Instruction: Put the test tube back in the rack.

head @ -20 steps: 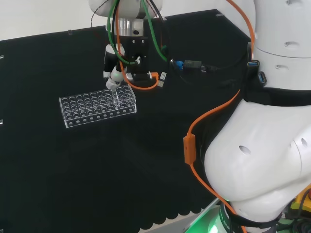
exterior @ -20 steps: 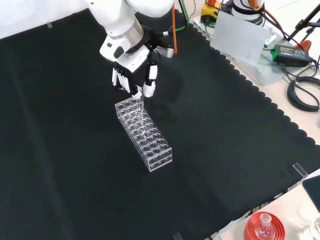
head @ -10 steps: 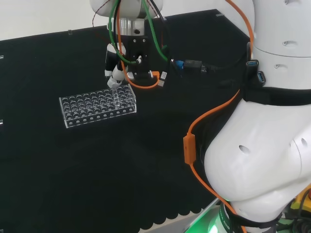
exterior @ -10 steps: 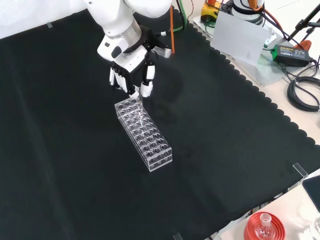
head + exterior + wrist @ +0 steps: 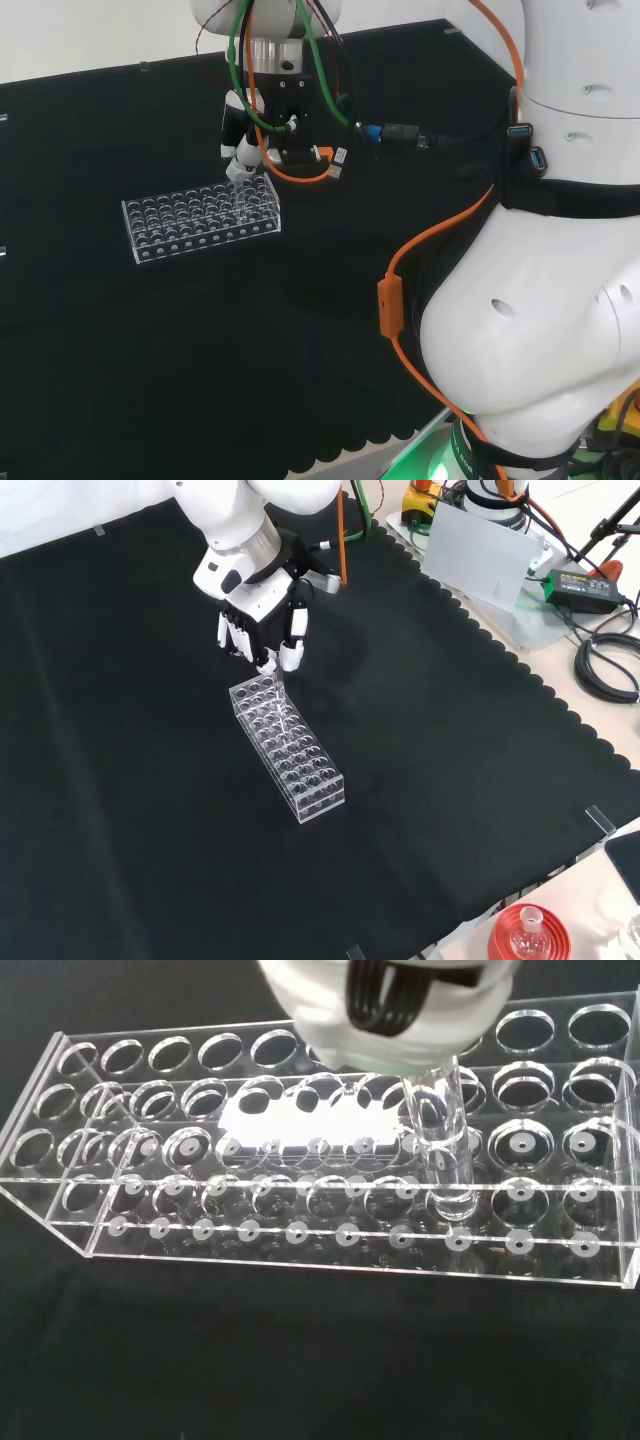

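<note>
My robot hand (image 5: 262, 630) pinches the top of the test tube (image 5: 440, 1150), whose lower end already stands inside a hole of the rack (image 5: 288, 749). If I release it while it leans, it may jam against the hole's rim or tip the light rack on the desk (image 5: 450, 780).

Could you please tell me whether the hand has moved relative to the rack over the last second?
Yes. In the head view the hand has risen slightly and shifted right, away from the rack, which has stayed put on the cloth.
</note>
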You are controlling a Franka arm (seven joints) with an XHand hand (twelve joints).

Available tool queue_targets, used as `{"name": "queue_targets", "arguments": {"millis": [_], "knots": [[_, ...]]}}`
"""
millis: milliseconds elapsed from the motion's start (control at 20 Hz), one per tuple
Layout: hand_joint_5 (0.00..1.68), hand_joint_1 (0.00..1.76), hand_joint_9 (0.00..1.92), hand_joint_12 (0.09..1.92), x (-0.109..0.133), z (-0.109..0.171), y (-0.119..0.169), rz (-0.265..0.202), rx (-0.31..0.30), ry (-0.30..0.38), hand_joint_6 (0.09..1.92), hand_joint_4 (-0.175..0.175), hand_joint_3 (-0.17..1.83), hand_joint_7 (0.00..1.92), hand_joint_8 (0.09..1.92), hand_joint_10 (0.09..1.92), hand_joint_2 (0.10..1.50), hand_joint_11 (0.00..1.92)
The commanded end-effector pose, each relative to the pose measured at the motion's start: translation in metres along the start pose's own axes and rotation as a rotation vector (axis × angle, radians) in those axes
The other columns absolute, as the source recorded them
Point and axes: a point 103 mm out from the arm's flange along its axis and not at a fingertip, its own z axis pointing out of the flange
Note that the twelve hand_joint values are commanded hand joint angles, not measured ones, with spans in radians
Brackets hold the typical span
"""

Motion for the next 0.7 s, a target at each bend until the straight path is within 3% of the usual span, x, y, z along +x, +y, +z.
{"name": "queue_targets", "arguments": {"millis": [50,700], "knots": [[1.22,1.41,1.19,1.21,0.006,0.008,-0.001,-0.010,0.007,0.003,0.58,-0.175,0.01,1.39,0.59,0.44,0.97,0.79],[1.22,1.41,1.20,1.21,0.024,0.016,0.007,-0.046,0.020,0.001,0.58,-0.175,0.01,1.39,0.59,0.44,0.97,0.79]]}}
